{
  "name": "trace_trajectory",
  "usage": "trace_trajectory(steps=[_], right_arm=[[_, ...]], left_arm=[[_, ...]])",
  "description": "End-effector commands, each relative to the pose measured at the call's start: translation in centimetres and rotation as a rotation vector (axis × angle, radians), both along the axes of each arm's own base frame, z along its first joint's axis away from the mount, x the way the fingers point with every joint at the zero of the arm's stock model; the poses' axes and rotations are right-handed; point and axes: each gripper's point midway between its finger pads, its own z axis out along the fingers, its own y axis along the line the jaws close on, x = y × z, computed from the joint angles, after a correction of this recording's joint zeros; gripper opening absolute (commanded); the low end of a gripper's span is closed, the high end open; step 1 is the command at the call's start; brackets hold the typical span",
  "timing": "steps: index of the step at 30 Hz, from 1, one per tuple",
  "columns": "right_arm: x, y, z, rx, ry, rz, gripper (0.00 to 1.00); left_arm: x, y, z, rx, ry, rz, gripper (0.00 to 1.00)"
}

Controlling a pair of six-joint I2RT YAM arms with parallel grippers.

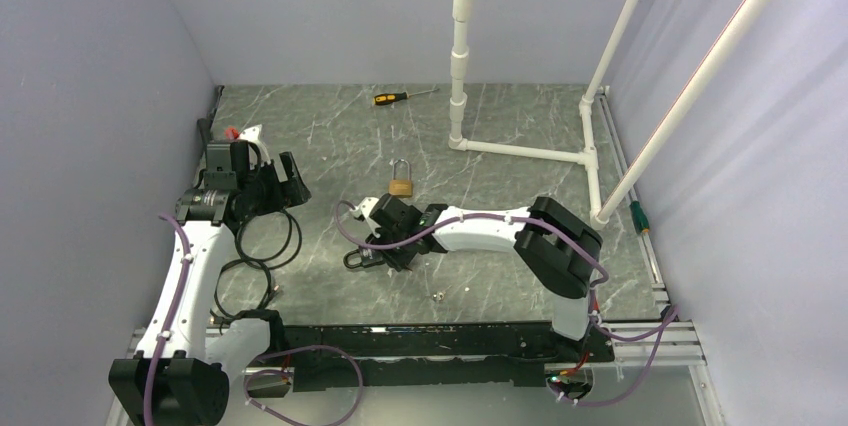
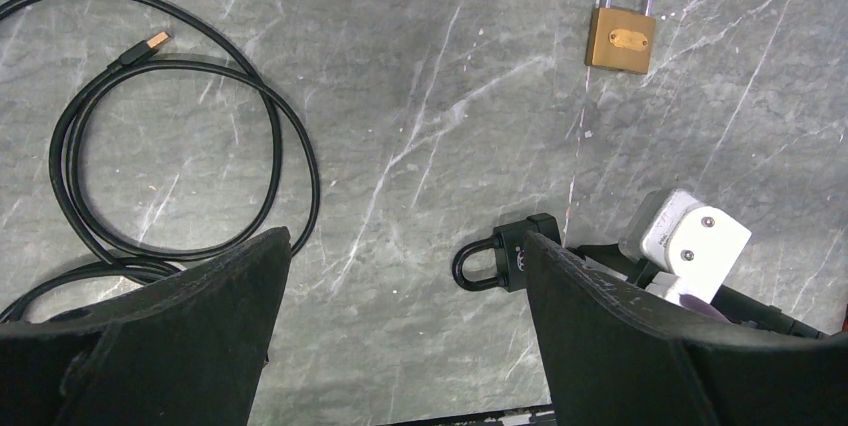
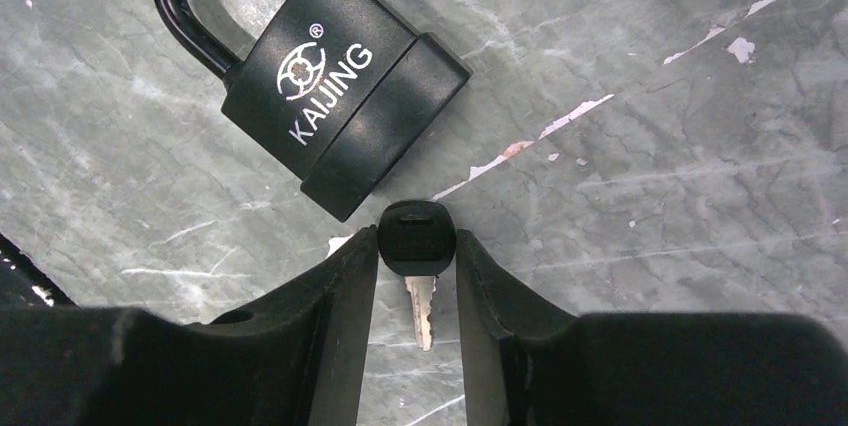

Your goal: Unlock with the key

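the right gripper [image 3: 417, 246] has its jaws pinched shut on the black head of the key [image 3: 418, 238], low over the tabletop [image 3: 650, 146]. the black padlock [image 3: 330, 86] lies flat just beyond the fingertips, its bottom corner almost touching the key head. here's my worry: the blade runs back between the fingers toward the wrist, pointing away from the lock (wrong way round, as far as i can tell). pushing forward would then only knock the head against the lock body and skid it along the tabletop. the hold is only on the edges of the head, so the key could twist or drop if it gets turned around. nothing pins the lock either. the left gripper [image 2: 405, 246] hangs off to the side with its jaws spread wide and empty, so any insertion force would just shove the lock away. there's also a brass padlock [image 2: 620, 38] farther back, and i can't tell which one this key fits.
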Motion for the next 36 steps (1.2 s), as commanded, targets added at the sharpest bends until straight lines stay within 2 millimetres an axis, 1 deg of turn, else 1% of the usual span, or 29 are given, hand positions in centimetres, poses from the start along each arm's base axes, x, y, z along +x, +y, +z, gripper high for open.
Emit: trace_trajectory(steps=[1,4,8,11,13,15,19,20,23,27,29,30,34,36], right_arm=[[-1.6,-3.2,-2.9,-0.163,0.045,0.01,0.33],[-1.7,-3.2,-3.0,-0.16,0.039,0.012,0.28],[-1.6,-3.2,-2.8,-0.154,0.036,0.014,0.27],[-1.8,-2.7,-2.1,-0.13,0.035,0.019,0.24],[-1.9,-2.1,-0.8,-0.081,0.032,0.025,0.24],[-1.6,-1.7,0.7,-0.035,0.01,0.004,0.24],[-1.7,-0.3,3.4,0.084,0.002,-0.015,0.24],[-1.8,-0.1,3.9,0.111,0.009,-0.019,0.24],[-2.0,0.3,5.1,0.168,0.01,-0.047,0.24],[-2.4,0.5,6.7,0.24,0.015,-0.064,0.24],[-2.4,0.7,7.8,0.288,0.006,-0.074,0.24],[-2.4,0.8,8.5,0.31,0.001,-0.08,0.24],[-2.1,0.9,10.9,0.388,-0.016,-0.119,0.24],[-2.0,0.7,11.9,0.419,-0.028,-0.144,0.24]], left_arm=[[0.2,0.2,0.9,0.006,-0.033,0.007,0.9],[0.2,0.2,0.9,0.006,-0.035,0.008,0.9],[0.1,0.2,0.9,0.006,-0.034,0.009,0.9],[0.2,-0.1,1.3,-0.006,-0.049,-0.009,0.9],[0.1,-0.5,1.8,-0.022,-0.074,-0.03,0.9],[-0.1,-1.1,2.5,-0.048,-0.101,-0.048,0.9],[-0.8,-3.1,4.6,-0.137,-0.203,-0.126,0.9],[-1.1,-3.5,5.2,-0.152,-0.223,-0.14,0.89],[-2.6,-4.7,5.9,-0.214,-0.241,-0.184,0.88],[-4.7,-7.3,6.8,-0.371,-0.253,-0.264,0.86],[-5.5,-8.5,6.9,-0.456,-0.253,-0.302,0.86],[-5.7,-8.8,6.8,-0.486,-0.247,-0.301,0.86],[-5.9,-9.3,5.9,-0.565,-0.226,-0.277,0.84],[-6.0,-9.8,5.2,-0.621,-0.188,-0.264,0.82]])
